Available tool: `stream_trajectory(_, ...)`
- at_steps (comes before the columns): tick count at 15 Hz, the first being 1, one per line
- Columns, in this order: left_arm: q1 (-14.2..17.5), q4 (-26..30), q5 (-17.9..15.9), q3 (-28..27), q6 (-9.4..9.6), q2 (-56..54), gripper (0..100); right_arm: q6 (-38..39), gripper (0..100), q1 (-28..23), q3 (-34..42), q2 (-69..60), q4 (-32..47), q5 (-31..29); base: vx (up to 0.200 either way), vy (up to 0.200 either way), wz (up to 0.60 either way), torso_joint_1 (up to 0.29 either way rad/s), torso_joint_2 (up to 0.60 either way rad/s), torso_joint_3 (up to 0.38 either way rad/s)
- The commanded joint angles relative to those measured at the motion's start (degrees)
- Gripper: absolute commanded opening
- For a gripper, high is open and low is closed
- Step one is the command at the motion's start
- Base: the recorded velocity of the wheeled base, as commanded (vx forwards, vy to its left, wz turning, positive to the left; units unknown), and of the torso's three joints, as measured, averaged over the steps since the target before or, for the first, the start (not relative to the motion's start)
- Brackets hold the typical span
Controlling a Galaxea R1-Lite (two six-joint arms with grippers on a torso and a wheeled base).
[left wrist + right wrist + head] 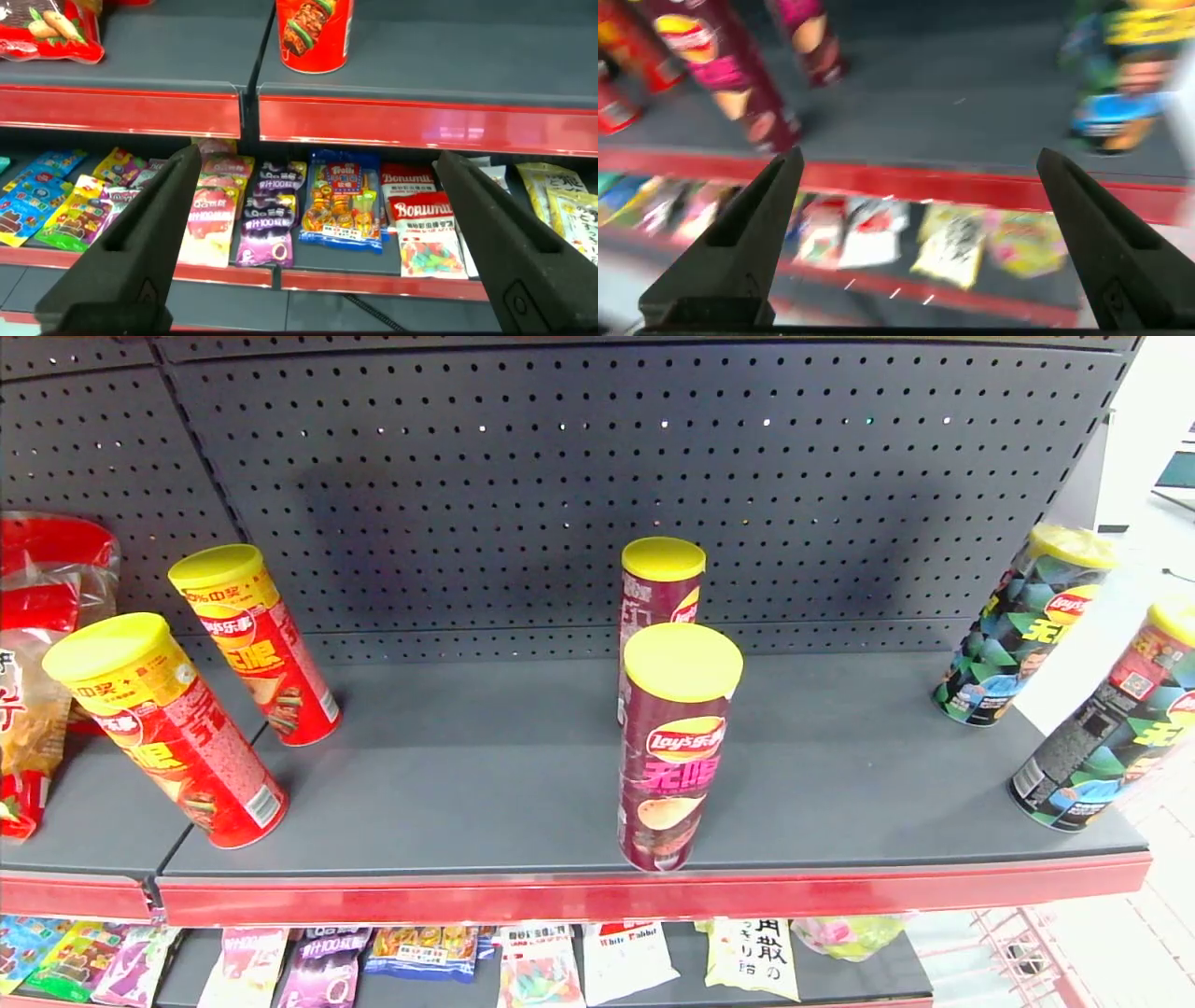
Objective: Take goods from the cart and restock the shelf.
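Shelf (485, 775) stood directly ahead in the head view: grey deck, red front lip (653, 896), perforated back panel (560, 476).

Goods on the deck, all upright, yellow lids:
- Two red chip cans on the left, front one (168, 728) near the lip, rear one (257, 639) nearer the panel.
- Two maroon chip cans mid-shelf, front one (674, 756) at the lip, rear one (658, 593) directly behind it.
- Two dark patterned cans on the right, one (1022, 625) farther back, one (1106, 747) near the front corner.
- Bagged snacks (37, 653) at the far left.

Lower tier held a row of flat candy packets (541, 961).

Left gripper (320, 154) sat low in front of the lip, fingers spread wide; candy packets (336, 201) and the base of a red can (315, 35) were seen past it.

Right gripper (920, 154) was likewise in front of the lip, fingers spread wide; maroon cans (719, 56) and a patterned can (1125, 75) showed blurred beyond it.
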Motion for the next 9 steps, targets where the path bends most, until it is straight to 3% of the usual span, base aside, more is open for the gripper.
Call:
stream_trajectory(1,0.0,0.0,0.0,0.0,-0.01,0.0,100,1.4,100,5.9,-4.4,20.5,0.3,4.1,0.0,0.0,0.0,0.0,0.0,0.0)
stream_trajectory(3,0.0,0.0,0.0,0.0,-0.01,0.1,100,1.3,100,10.1,-4.9,25.9,0.1,3.0,0.0,0.0,0.0,0.0,0.0,0.0)
stream_trajectory(9,0.0,0.0,0.0,0.0,-0.01,0.1,100,1.5,100,19.6,-5.0,43.8,-9.7,-8.3,0.0,0.0,0.0,0.0,0.0,0.0)
